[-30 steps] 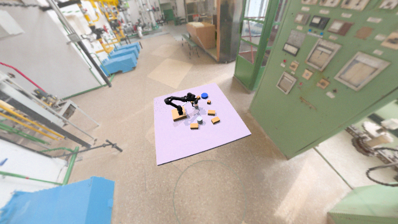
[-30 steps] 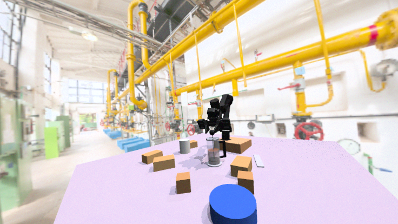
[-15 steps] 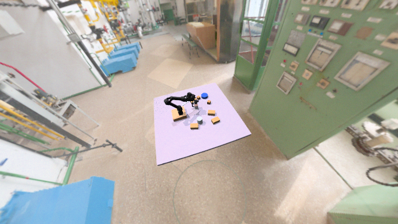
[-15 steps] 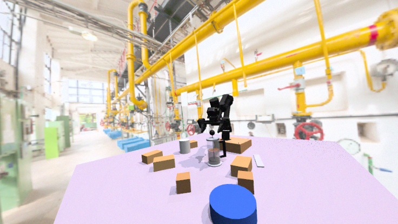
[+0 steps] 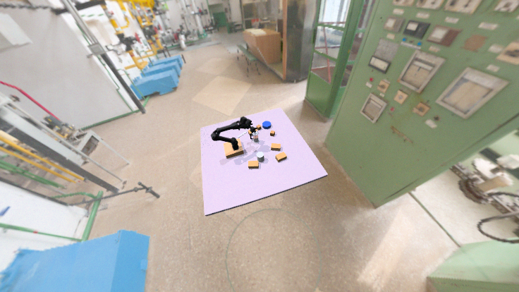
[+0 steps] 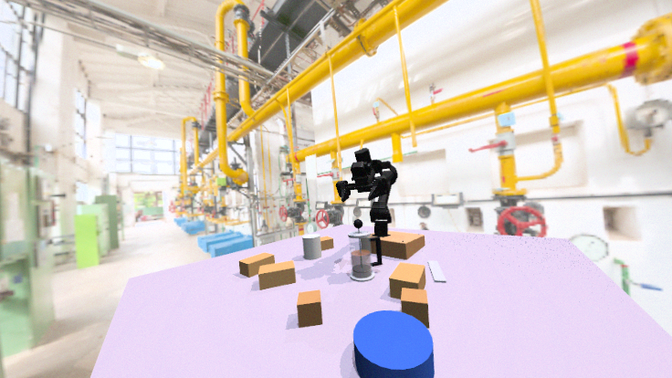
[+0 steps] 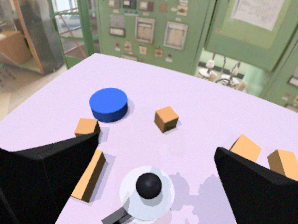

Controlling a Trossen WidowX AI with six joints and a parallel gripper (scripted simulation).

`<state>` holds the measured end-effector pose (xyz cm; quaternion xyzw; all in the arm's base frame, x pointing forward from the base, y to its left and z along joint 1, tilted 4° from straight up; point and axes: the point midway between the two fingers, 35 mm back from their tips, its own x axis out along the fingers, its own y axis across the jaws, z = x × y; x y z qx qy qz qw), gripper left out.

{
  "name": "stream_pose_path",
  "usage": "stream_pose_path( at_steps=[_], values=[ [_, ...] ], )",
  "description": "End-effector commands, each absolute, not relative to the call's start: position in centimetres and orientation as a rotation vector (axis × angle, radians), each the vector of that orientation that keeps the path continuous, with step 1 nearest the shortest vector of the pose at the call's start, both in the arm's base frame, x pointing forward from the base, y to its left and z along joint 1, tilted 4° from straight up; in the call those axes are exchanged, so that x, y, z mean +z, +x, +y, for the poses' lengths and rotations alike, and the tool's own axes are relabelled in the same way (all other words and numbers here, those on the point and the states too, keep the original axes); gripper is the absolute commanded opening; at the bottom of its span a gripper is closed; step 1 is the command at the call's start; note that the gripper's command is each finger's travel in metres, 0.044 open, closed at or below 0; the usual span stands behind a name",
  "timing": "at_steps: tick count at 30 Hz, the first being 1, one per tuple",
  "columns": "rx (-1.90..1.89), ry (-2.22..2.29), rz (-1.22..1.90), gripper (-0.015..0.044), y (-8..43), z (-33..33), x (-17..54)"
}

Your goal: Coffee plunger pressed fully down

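The coffee press (image 5: 255,138) (image 6: 361,258) stands upright on the table, a clear cylinder with brown contents, a pale lid and base and a black side handle (image 6: 379,251) (image 7: 115,215). Its black plunger knob (image 6: 358,224) (image 7: 148,185) stands a short way above the lid (image 7: 131,199), on a thin rod. My gripper (image 6: 359,194) (image 7: 157,146) is wide open and empty. It is above the knob, with clear space between them in the exterior view. In the wrist view the knob shows low between the two fingers, touching neither.
A blue disc (image 5: 266,124) (image 6: 393,338) (image 7: 108,104) and several orange-brown blocks (image 6: 277,275) (image 7: 166,119) lie around the press. A grey cylinder (image 5: 260,156) (image 6: 311,246) and a thin white strip (image 6: 436,271) also lie on the lilac table (image 5: 232,192) (image 6: 517,320).
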<state>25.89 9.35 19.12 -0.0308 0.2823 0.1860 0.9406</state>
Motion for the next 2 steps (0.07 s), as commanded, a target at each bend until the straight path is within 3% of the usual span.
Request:
stream_pose_path(
  at_steps=[1,2],
  values=[
    [0.384,-0.065,0.572,0.0440,25.75,9.35,19.35],
    [0.384,-0.065,0.572,0.0440,25.75,9.35,19.35]
  ],
)
